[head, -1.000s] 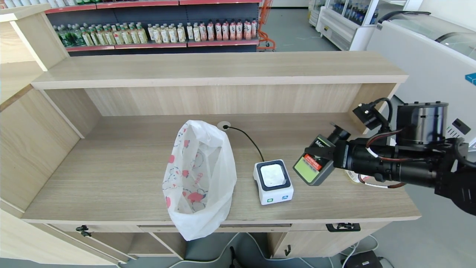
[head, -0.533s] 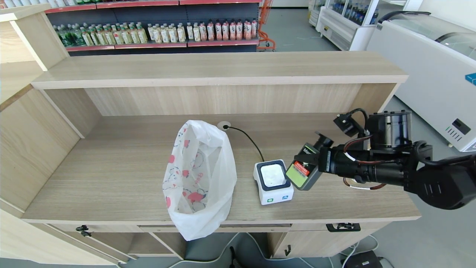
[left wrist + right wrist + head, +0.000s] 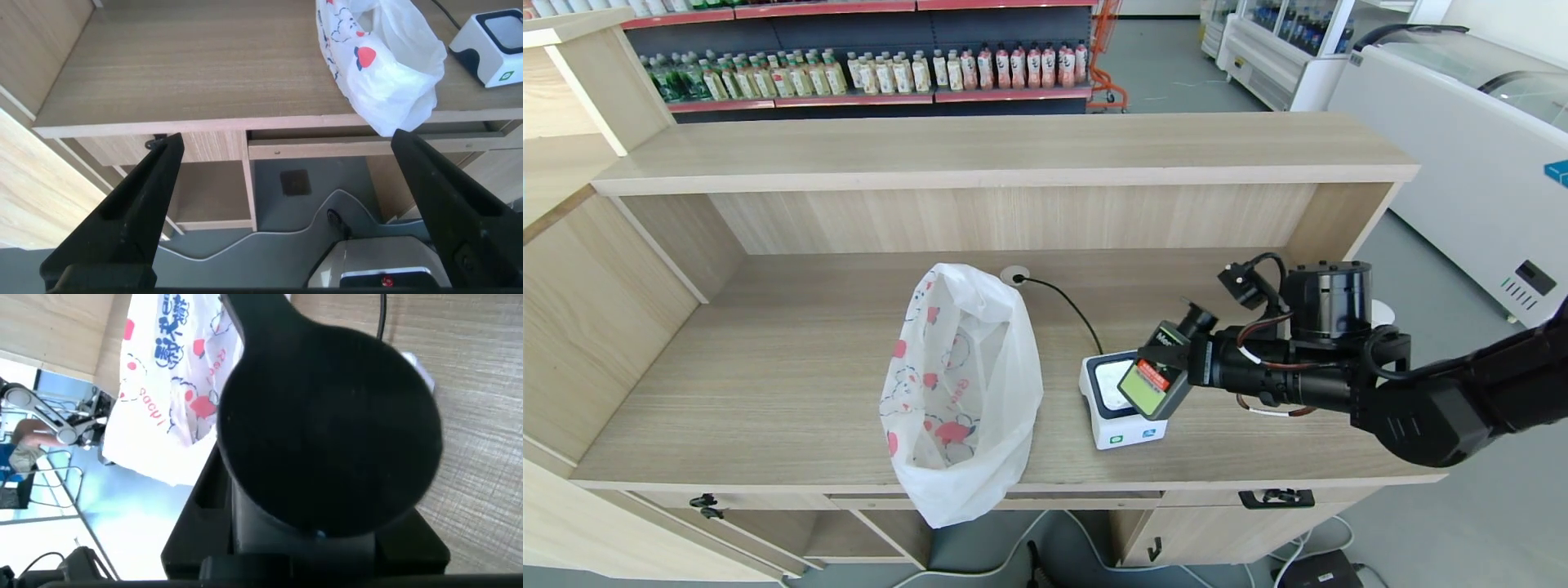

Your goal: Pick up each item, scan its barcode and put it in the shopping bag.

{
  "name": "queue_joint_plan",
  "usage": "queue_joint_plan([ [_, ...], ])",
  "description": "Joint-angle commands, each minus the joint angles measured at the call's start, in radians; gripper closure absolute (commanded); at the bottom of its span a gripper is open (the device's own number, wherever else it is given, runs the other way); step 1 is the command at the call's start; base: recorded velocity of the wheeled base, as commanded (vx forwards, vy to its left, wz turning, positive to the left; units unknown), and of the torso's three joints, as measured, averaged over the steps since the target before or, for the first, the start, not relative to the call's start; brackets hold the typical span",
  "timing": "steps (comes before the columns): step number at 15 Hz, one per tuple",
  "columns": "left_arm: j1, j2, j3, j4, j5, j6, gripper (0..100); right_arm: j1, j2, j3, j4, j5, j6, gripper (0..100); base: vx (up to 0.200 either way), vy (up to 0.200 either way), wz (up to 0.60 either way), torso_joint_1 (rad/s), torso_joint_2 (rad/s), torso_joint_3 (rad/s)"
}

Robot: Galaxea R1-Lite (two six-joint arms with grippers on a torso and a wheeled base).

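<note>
The right gripper (image 3: 1181,365) has its fingers clamped on the pump bottle, tilted over the scanner (image 3: 1129,430), presumably to show its barcode. The shopping bag (image 3: 960,392) gapes at the scanner's nine o'clock. The left gripper (image 3: 286,214) has its fingers spread, empty.

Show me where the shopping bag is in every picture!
Head view: the shopping bag stands in the middle of the counter, beside the scanner, near the pump bottle held in the right end effector.
Left wrist view: the shopping bag sags over the counter's front edge.
Right wrist view: the shopping bag sits at the counter's edge.
Shared landmark: the wooden counter.
</note>
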Motion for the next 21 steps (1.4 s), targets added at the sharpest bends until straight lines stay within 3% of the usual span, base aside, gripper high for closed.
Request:
queue_joint_plan([
  [1,0.0,0.0,0.0,0.0,0.0,0.001,0,0.008,0.027,-0.017,0.0,0.004,0.0,100,0.0,0.0,0.0,0.0,0.0,0.0],
  [21,0.0,0.0,0.0,0.0,0.0,0.0,0,0.039,0.088,-0.041,-0.066,-0.006,-0.043,100,0.0,0.0,0.0,0.0,0.0,0.0],
])
